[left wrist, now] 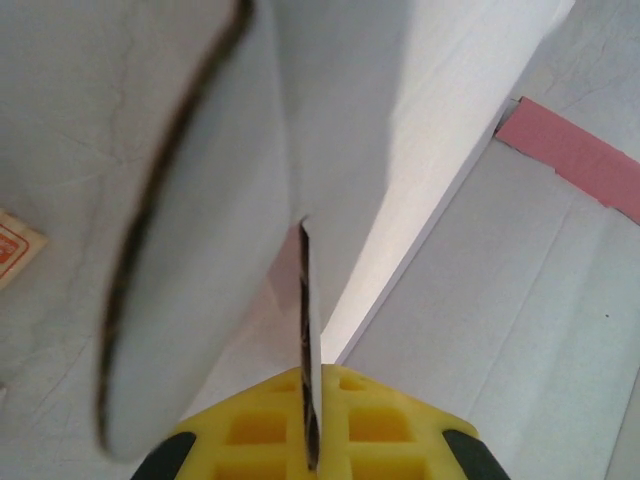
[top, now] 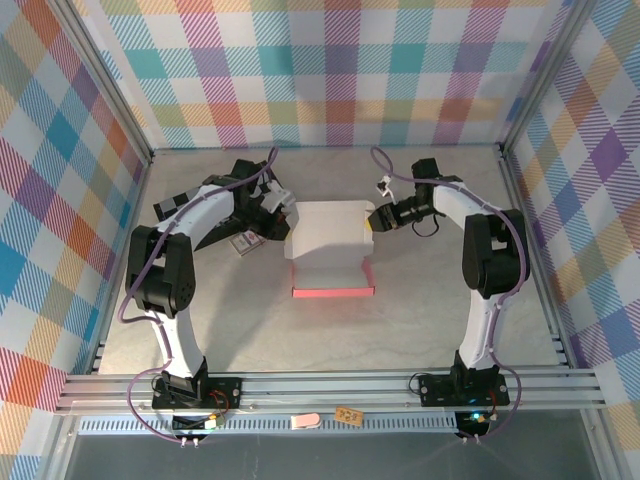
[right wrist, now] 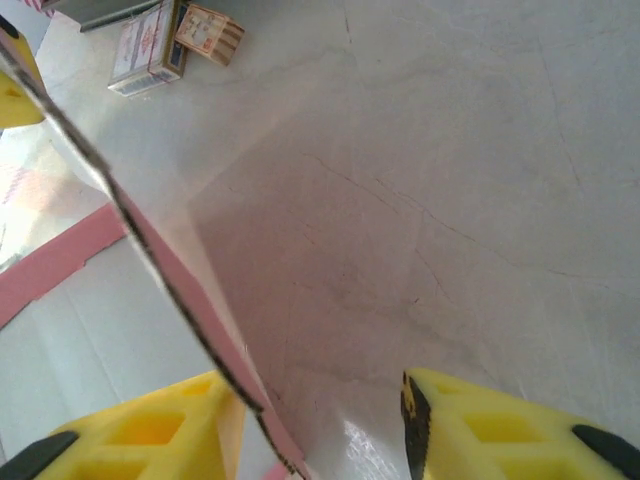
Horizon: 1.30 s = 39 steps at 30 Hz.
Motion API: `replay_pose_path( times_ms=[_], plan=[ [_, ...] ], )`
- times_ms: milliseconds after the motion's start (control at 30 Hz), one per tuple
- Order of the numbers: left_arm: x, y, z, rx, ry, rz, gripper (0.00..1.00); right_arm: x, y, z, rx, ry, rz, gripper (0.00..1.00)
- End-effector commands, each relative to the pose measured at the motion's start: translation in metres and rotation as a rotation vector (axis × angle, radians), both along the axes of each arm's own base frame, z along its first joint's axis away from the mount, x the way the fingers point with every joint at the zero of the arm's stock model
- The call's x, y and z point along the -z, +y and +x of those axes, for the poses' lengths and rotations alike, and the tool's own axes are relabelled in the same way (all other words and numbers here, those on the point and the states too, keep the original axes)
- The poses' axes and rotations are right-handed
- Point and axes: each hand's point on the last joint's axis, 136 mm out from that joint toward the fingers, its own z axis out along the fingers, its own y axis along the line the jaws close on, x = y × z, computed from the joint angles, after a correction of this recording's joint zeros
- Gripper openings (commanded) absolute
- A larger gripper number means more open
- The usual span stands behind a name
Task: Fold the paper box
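Note:
The paper box (top: 325, 240) lies mid-table, its pale grey-white inside facing up and its side walls raised. A pink wall stands upright at its near edge. My left gripper (top: 287, 216) is at the box's left wall; its yellow fingers (left wrist: 250, 430) are shut on the thin cardboard edge (left wrist: 308, 330). My right gripper (top: 371, 220) is at the right wall. Its yellow fingers (right wrist: 150, 430) stand apart, open, with the pink-faced wall (right wrist: 190, 300) rising between them close to the left finger, away from the right one.
Small printed cartons (top: 243, 241) lie on the table just left of the box, also seen as cartons (right wrist: 150, 45) in the right wrist view. Metal frame posts and plaid walls enclose the table. A pink scrap (top: 305, 421) and an orange tag (top: 348, 414) sit on the front rail.

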Motion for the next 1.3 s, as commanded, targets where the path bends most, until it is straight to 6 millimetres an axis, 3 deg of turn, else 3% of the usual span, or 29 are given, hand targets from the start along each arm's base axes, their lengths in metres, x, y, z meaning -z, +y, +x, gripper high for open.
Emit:
replay_pose_path(
  times_ms=[0, 100, 500, 800, 900, 1100, 1267],
  plan=[
    [-0.007, 0.001, 0.015, -0.026, -0.036, -0.002, 0.0, -0.019, 0.012, -0.004, -0.036, -0.019, 0.048, 0.38],
    [-0.007, 0.003, 0.018, -0.054, -0.033, 0.006, 0.0, -0.017, 0.019, -0.006, -0.053, -0.008, 0.026, 0.27],
    [-0.008, 0.006, 0.039, -0.213, -0.059, 0.037, 0.0, -0.02, 0.029, 0.009, 0.074, -0.06, -0.08, 0.0],
    [-0.004, 0.025, 0.067, -0.605, -0.067, 0.189, 0.0, -0.024, 0.053, 0.017, 0.362, -0.166, -0.38, 0.0],
    [-0.004, 0.027, 0.071, -0.729, -0.05, 0.208, 0.0, -0.024, 0.046, 0.016, 0.554, -0.183, -0.506, 0.0],
    [-0.01, 0.011, 0.078, -0.876, 0.008, 0.117, 0.0, -0.027, 0.046, 0.011, 0.788, -0.114, -0.507, 0.0],
    [-0.019, -0.006, 0.082, -0.9, 0.031, 0.033, 0.0, -0.038, 0.046, 0.01, 0.912, -0.108, -0.499, 0.0]
  ],
)
